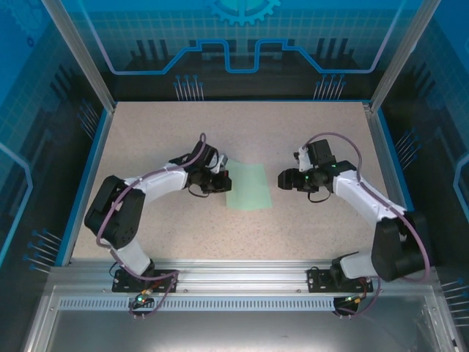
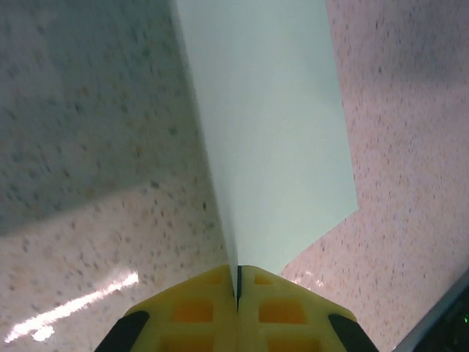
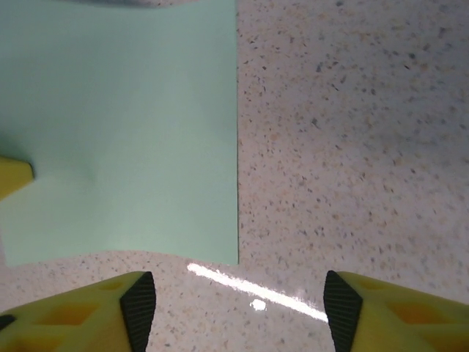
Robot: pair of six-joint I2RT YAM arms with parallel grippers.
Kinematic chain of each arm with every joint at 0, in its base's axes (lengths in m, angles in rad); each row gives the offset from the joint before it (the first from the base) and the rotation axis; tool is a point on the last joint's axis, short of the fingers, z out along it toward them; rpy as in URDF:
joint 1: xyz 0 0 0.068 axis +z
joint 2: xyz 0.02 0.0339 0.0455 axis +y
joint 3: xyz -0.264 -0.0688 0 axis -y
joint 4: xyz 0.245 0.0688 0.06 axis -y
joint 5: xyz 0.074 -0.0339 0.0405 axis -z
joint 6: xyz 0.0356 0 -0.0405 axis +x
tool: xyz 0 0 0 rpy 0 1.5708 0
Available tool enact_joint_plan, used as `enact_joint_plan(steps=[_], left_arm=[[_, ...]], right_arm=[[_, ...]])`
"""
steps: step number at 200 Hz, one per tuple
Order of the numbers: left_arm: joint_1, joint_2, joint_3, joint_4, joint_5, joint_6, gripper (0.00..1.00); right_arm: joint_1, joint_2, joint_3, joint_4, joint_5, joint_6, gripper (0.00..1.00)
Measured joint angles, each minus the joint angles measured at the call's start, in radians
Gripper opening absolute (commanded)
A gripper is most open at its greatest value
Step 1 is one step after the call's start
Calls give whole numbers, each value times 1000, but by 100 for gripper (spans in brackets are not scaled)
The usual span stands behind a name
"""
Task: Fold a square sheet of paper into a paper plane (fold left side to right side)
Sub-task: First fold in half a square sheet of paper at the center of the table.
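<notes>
Firmly, left pincer (image 2: 238, 287) nipping sheet (image 2: 271, 132) edge

Left end effector (image 2: 238, 282) is pinched tight, while right end effector (image 3: 239, 302) stands with its jaws apart.

The tabletop (image 1: 242, 132) is a pale beige, flecked all over with dark and orange specks, and a thin blue trim (image 1: 94, 161) runs round its edges. Overhead light leaves a bright streak (image 3: 256, 293) on it, so the surface has some sheen. Two aluminium uprights (image 1: 80, 55) slant up from the far corners. Behind them stands a dark blue back panel (image 1: 242, 44) printed with pale circuit lines and a gear emblem (image 1: 242, 9). Along the near edge lies an aluminium rail (image 1: 242, 275), then a slotted strip (image 1: 242, 302) and a plain metal sheet (image 1: 220, 330).
</notes>
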Motion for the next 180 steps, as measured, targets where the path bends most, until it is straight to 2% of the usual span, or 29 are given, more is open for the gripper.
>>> enact_joint_plan(steps=[19,45,101,180], left_arm=[[7,28,64,-39,-16,9,1],[9,64,111,-89,-23,31,1],[9,124,166,-160,-22,60,3],[9,145,202,-177,-18,76,7]], right_arm=[[5,97,25,51,-35,35,41],[32,233,101,97,-60,65,34],[97,419,203,142,-81,93,32],[110,464,177,151,-51,123,31]])
